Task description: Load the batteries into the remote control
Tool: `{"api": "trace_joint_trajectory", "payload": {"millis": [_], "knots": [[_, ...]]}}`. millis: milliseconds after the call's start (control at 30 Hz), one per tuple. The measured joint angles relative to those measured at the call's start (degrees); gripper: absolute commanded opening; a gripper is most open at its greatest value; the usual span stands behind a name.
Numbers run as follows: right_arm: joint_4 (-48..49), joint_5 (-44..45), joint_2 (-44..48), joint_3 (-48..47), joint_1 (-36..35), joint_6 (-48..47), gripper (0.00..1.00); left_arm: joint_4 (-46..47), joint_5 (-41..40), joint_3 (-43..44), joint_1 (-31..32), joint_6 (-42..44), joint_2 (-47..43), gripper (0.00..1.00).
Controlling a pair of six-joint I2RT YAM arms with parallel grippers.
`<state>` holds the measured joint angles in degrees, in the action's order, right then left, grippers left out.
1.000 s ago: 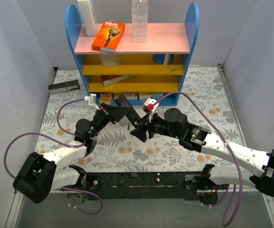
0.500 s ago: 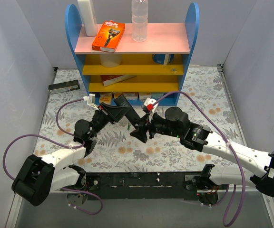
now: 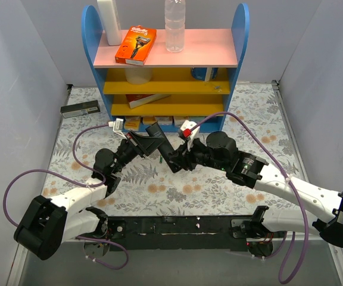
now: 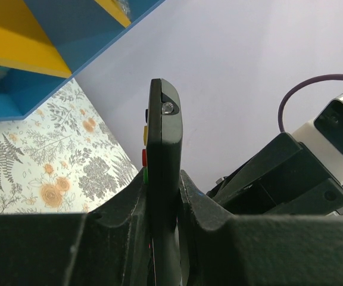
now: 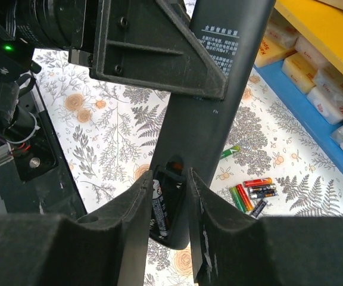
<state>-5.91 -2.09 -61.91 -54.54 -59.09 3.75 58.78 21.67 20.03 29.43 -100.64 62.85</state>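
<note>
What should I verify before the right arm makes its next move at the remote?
1. The left gripper clamps the remote control on both sides: ok.
2. The battery compartment is open and faces the right gripper: ok.
3. A battery lies inside the compartment: ok. Fully seated: cannot tell.
4. The right gripper holds something: cannot tell; its fingers straddle the compartment.
5. The spare batteries lie within sight on the table: ok.

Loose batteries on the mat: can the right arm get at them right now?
Probably yes: the loose batteries lie uncovered on the mat just past the right gripper, which only needs to back off the remote control first.
</note>
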Motion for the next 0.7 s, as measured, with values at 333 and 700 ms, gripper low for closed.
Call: {"api": "trace_joint_trajectory", "payload": {"millis": [333, 700], "knots": [[-1.57, -0.68, -1.25, -0.92, 0.26, -1.27, 0.4, -2.78, 0.46, 0.0, 0.02, -0.24, -0.79, 0.0], [-2.95, -2.91, -1.95, -1.75, 0.52, -1.33, 0.45, -3.67, 0.72, 0.0, 0.02, -0.15, -0.81, 0.0]]}}
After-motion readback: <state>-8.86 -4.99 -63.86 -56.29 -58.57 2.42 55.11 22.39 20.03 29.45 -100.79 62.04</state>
